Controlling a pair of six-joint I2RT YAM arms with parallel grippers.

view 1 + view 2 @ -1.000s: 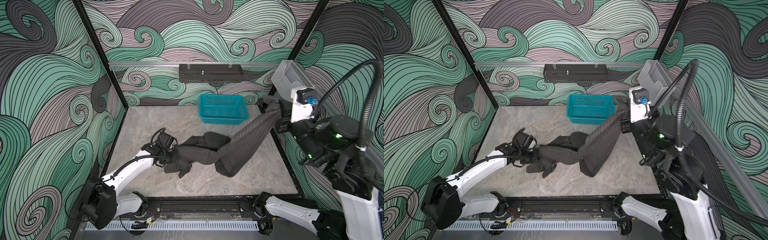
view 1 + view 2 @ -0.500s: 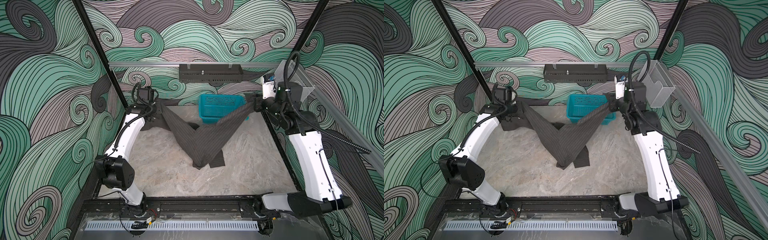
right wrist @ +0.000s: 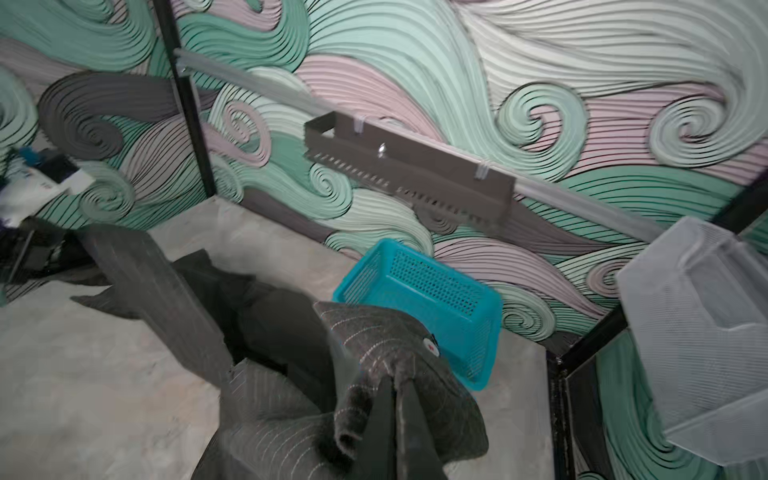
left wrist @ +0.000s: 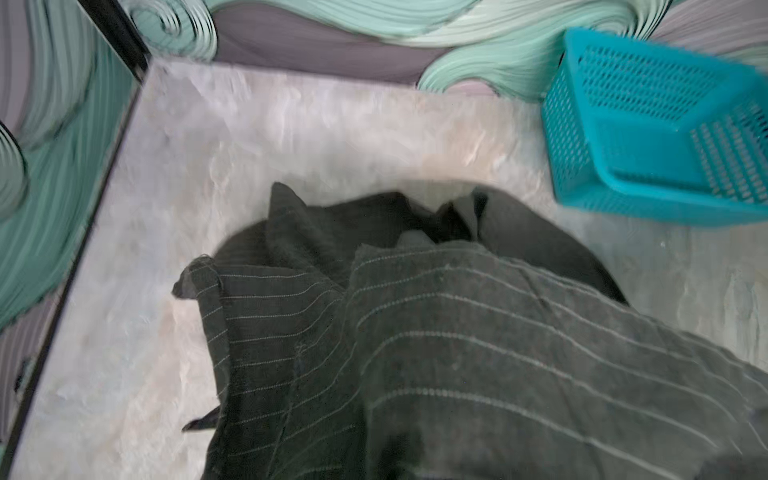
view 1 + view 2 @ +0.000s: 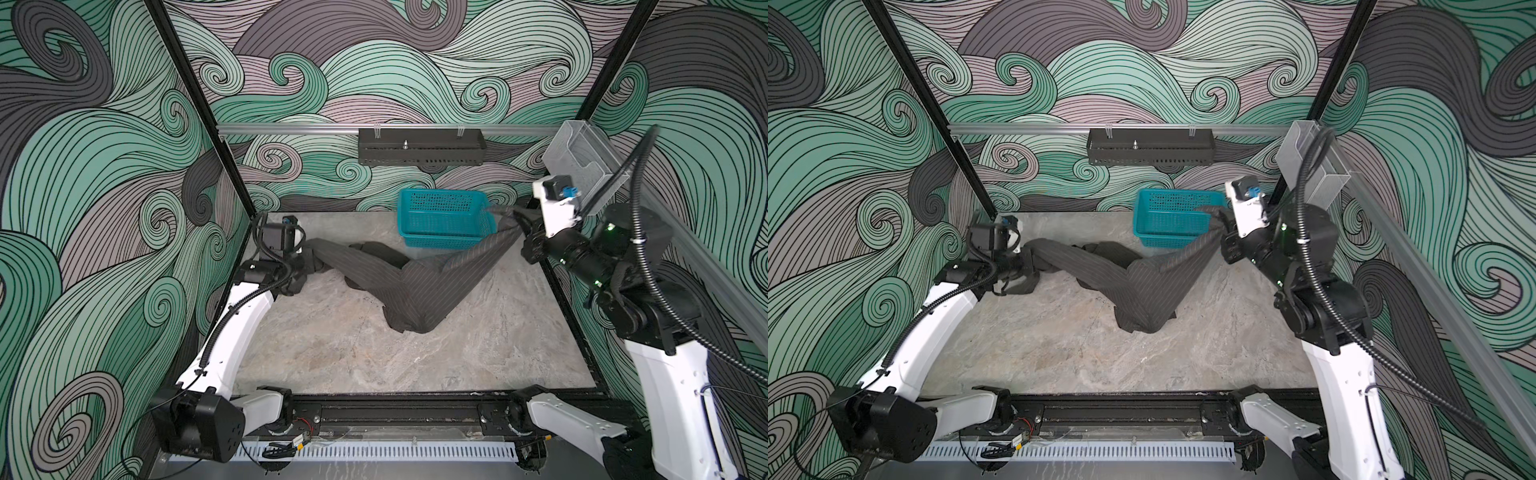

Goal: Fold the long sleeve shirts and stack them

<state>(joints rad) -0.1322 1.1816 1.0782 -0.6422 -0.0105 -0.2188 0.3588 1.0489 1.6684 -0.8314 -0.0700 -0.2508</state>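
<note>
While left gripper (image 5: 309, 259) and right gripper (image 5: 517, 218) each clamp one end, the shirt (image 5: 415, 286) spans crosswise between them, middle sagging to the table (image 5: 332, 353), right end higher beside the basket (image 5: 436, 239)

Both top views look steeply down from high at the front onto the whole bench (image 5: 332, 353), facing the back wall (image 5: 415, 83). The left wrist camera sits close over the shirt (image 4: 457, 353), facing the teal basket (image 4: 648, 137). The right wrist camera, just behind the right gripper (image 3: 397, 384), sees this basket too.
</note>
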